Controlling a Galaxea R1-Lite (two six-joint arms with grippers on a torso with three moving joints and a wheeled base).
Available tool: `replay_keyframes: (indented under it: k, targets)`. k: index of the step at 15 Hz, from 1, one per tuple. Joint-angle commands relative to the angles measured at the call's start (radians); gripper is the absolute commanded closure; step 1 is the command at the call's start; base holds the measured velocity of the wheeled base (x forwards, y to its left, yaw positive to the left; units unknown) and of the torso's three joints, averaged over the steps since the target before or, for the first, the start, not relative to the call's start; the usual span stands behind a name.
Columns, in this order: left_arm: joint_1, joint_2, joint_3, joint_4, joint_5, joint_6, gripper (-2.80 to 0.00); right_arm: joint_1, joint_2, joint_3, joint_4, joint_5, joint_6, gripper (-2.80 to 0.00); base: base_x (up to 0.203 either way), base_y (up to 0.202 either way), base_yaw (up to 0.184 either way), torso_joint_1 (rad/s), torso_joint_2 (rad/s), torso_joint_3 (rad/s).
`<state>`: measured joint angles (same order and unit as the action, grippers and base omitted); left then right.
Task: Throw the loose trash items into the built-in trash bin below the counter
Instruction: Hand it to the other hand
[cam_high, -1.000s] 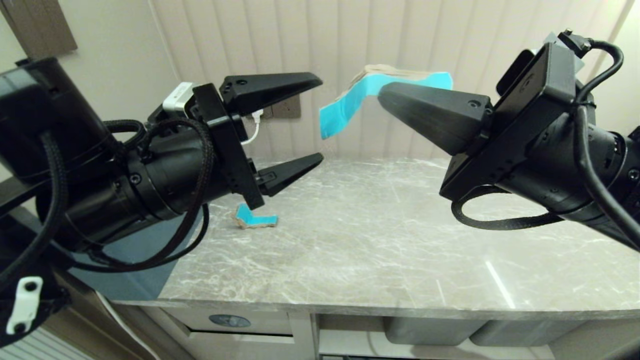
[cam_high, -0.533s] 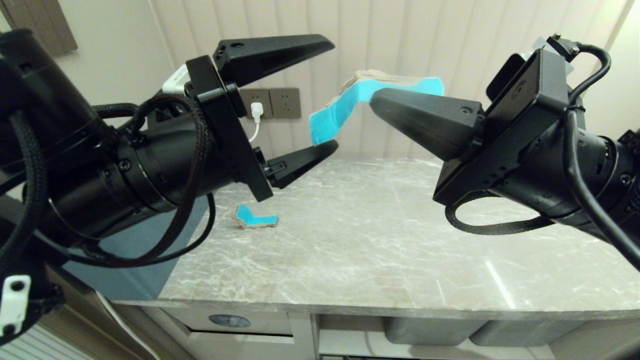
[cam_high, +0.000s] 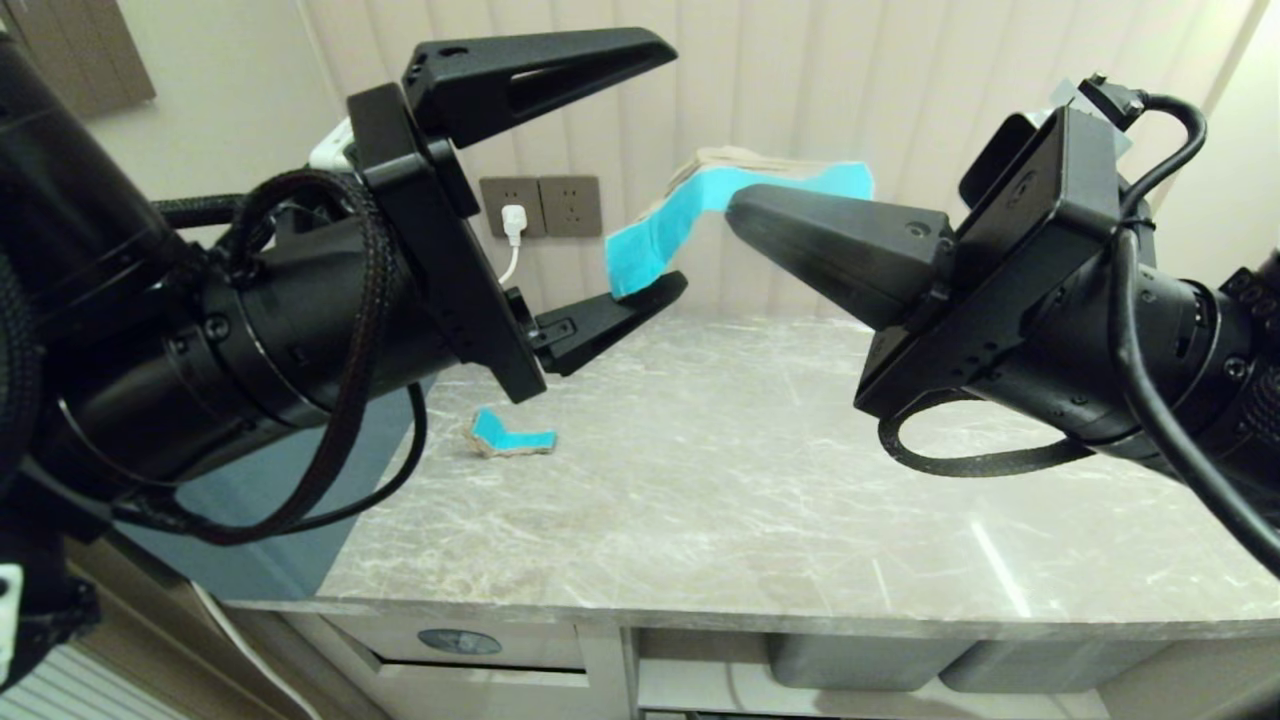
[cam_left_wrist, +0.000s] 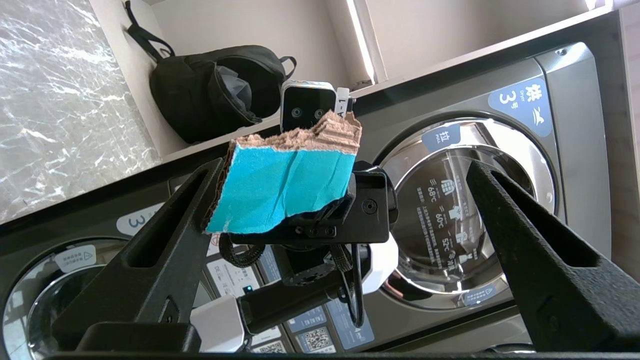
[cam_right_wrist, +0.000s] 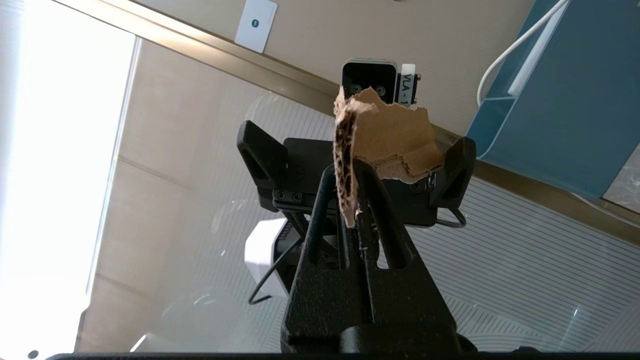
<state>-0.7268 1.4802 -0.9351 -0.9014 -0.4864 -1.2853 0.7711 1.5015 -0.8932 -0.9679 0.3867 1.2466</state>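
While still pinching the bigger turquoise scrap (cam_high: 660, 235) up over the counter (cam_high: 760, 480) in the right gripper (cam_high: 735, 205), just nudged it against the wide-open left gripper (cam_high: 660, 165), so probably a handoff; smaller scrap (cam_high: 512, 436) untouched.

One turquoise cardboard scrap (cam_high: 690, 215) aloft, another (cam_high: 512, 435) flat on grey marble counter (cam_high: 760, 500).

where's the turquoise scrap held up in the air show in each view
Head view: held scrap upper centre, pinched by the right hand, its free end between the open left hand's fingers.
Left wrist view: scrap centre, turquoise face showing.
Right wrist view: scrap upper centre, brown face showing.
Shared landmark: the scrap's ragged torn edge.
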Motion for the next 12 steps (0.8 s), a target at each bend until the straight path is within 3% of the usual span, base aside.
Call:
replay_keyframes:
  k: [1,12]
  targets:
    - [0.0,-0.009,-0.001,-0.005,-0.003,-0.008,-2.8,0.001,0.002,0.0,-0.006,0.003,0.007,0.0,0.0,0.0,0.0,0.0,0.0,0.0]
    - [0.001,-0.005,-0.001,-0.005,0.003,0.0,-2.8,0.005,-0.003,0.013,-0.006,0.003,0.005,0.0,0.0,0.0,0.0,0.0,0.0,0.0]
